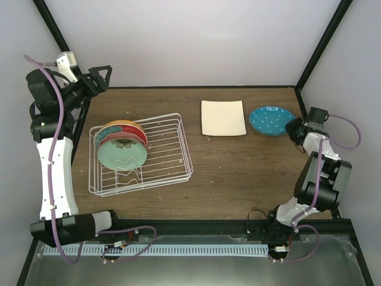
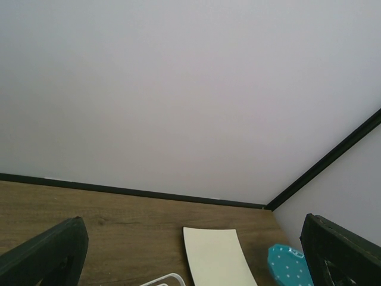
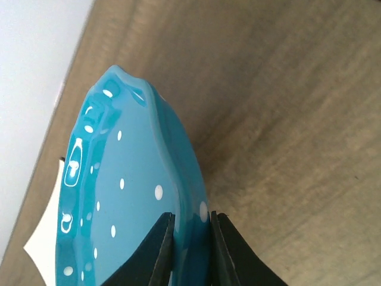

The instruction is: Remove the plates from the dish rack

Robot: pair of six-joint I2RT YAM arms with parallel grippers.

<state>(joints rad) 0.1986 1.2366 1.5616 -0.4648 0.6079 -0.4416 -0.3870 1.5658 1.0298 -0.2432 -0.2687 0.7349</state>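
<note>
So, the teal dotted plate (image 3: pixel 119 196) has its rim clamped in the right tool (image 3: pixel 191 220), and the square cream plate (image 1: pixel 223 117) lies just beyond it on the desk (image 1: pixel 238 173). Well away from that tool, the other plates (image 1: pixel 122 152) stand in the dish rack (image 1: pixel 166 146), near the left tool (image 1: pixel 100 76), fingers spread wide apart.

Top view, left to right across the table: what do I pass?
The dish rack with plates in its left end → cream square plate → teal dotted plate → right hand, gripping that plate's rim.
</note>
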